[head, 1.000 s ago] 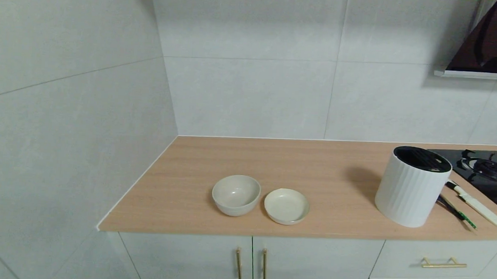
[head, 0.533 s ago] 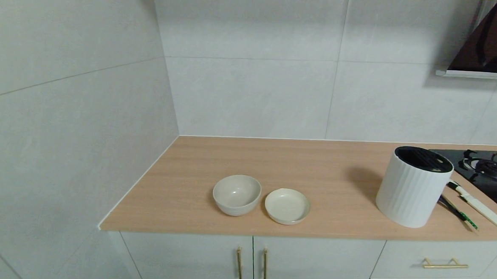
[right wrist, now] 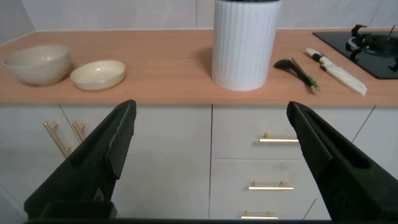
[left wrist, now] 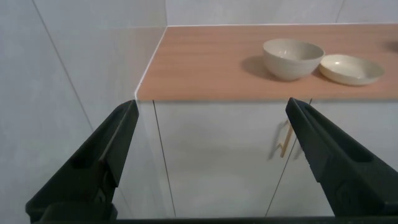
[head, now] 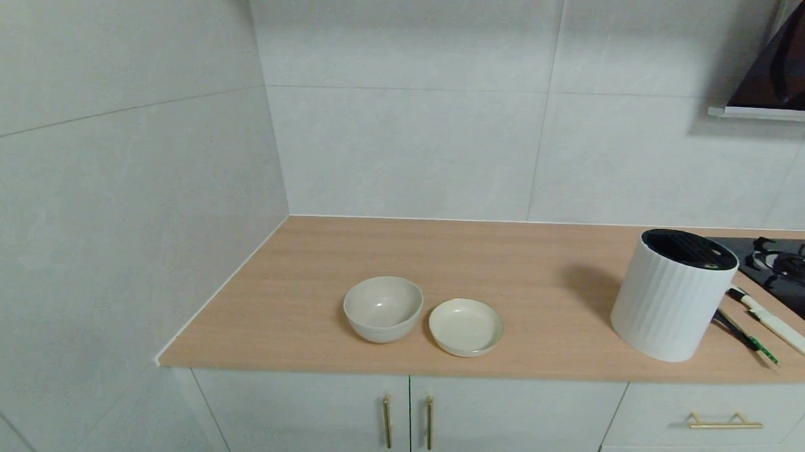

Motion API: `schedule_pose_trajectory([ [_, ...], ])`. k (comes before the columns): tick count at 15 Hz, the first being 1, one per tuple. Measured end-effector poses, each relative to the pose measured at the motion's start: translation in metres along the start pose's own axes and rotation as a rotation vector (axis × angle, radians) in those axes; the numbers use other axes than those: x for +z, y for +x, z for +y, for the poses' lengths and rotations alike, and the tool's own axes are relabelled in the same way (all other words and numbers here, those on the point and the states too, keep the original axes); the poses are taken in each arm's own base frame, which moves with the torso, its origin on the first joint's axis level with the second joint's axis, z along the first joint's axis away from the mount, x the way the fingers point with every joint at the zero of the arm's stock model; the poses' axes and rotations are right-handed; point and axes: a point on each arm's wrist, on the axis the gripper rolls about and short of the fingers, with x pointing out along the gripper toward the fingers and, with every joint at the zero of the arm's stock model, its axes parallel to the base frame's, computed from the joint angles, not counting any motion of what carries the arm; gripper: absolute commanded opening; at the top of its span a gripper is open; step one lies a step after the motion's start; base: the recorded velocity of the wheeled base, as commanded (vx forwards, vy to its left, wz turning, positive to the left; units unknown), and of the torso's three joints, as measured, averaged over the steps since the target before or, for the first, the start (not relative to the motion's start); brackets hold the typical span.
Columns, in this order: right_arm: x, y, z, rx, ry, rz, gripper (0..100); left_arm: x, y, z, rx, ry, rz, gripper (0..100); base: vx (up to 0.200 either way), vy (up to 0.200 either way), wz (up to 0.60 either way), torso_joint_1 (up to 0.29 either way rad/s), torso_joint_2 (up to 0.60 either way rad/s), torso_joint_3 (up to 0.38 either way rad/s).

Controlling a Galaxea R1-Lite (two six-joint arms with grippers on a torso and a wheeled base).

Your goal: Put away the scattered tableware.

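Observation:
A cream bowl (head: 382, 307) and a shallow cream dish (head: 465, 326) sit side by side near the front edge of the wooden counter (head: 497, 258). A white ribbed holder (head: 672, 294) with a black slotted top stands to their right. Beside it lie a white-bladed knife (head: 779, 328) and a dark utensil with a green handle (head: 747, 336). My left gripper (left wrist: 211, 149) is open, low in front of the cabinets, with the bowl (left wrist: 292, 58) and dish (left wrist: 351, 68) farther off. My right gripper (right wrist: 211, 149) is open too, facing the holder (right wrist: 244, 42), bowl (right wrist: 37, 63), dish (right wrist: 98, 74) and knife (right wrist: 336, 70).
A black gas hob (head: 796, 271) lies at the counter's right end under a dark range hood (head: 793, 64). Tiled walls close the back and left side. White cabinet doors with brass handles (head: 406, 422) and drawers (head: 716, 421) run below the counter.
The head camera has shifted slightly, so the whole scene sits a little higher in the picture. Nothing on the counter has moved.

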Motion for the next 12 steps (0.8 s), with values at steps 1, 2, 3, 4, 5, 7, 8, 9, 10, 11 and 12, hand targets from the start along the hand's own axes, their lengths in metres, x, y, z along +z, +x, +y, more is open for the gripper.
schedule_pose_trajectory([
  [1, 0.0000, 0.0000, 0.0000, 0.000, 0.000, 0.000, 100, 0.0000, 0.0000, 0.0000, 0.000, 0.000, 0.000, 100, 0.000, 0.000, 0.00, -0.212, 0.47, 0.246],
  [2, 0.0000, 0.0000, 0.0000, 0.000, 0.000, 0.000, 100, 0.0000, 0.0000, 0.0000, 0.000, 0.000, 0.000, 100, 0.000, 0.000, 0.00, -0.232, 0.52, 0.281],
  [3, 0.0000, 0.0000, 0.0000, 0.000, 0.000, 0.000, 100, 0.0000, 0.0000, 0.0000, 0.000, 0.000, 0.000, 100, 0.000, 0.000, 0.00, -0.237, 0.55, 0.305],
  [4, 0.0000, 0.0000, 0.0000, 0.000, 0.000, 0.000, 100, 0.0000, 0.0000, 0.0000, 0.000, 0.000, 0.000, 100, 0.000, 0.000, 0.00, -0.251, 0.55, 0.295],
  [5, 0.0000, 0.0000, 0.0000, 0.000, 0.000, 0.000, 100, 0.0000, 0.0000, 0.0000, 0.000, -0.001, 0.000, 100, 0.000, 0.000, 0.00, -0.261, 0.56, 0.310],
  [7, 0.0000, 0.0000, 0.0000, 0.000, 0.000, 0.000, 100, 0.0000, 0.0000, 0.0000, 0.000, 0.000, 0.000, 100, 0.000, 0.000, 0.00, -0.244, 0.55, 0.308],
  [8, 0.0000, 0.0000, 0.0000, 0.000, 0.000, 0.000, 100, 0.0000, 0.0000, 0.0000, 0.000, 0.000, 0.000, 100, 0.000, 0.000, 0.00, -0.242, 0.52, 0.300],
  [9, 0.0000, 0.0000, 0.0000, 0.000, 0.000, 0.000, 100, 0.0000, 0.0000, 0.0000, -0.001, -0.001, 0.000, 100, 0.000, 0.000, 0.00, -0.237, 0.52, 0.300],
  [10, 0.0000, 0.0000, 0.0000, 0.000, 0.000, 0.000, 100, 0.0000, 0.0000, 0.0000, 0.000, -0.001, 0.000, 100, 0.000, 0.000, 0.00, -0.227, 0.51, 0.290],
  [11, 0.0000, 0.0000, 0.0000, 0.000, 0.000, 0.000, 100, 0.0000, 0.0000, 0.0000, -0.001, -0.001, 0.000, 100, 0.000, 0.000, 0.00, -0.222, 0.52, 0.295],
  [12, 0.0000, 0.0000, 0.0000, 0.000, 0.000, 0.000, 100, 0.0000, 0.0000, 0.0000, 0.000, -0.001, 0.000, 100, 0.000, 0.000, 0.00, -0.212, 0.51, 0.295],
])
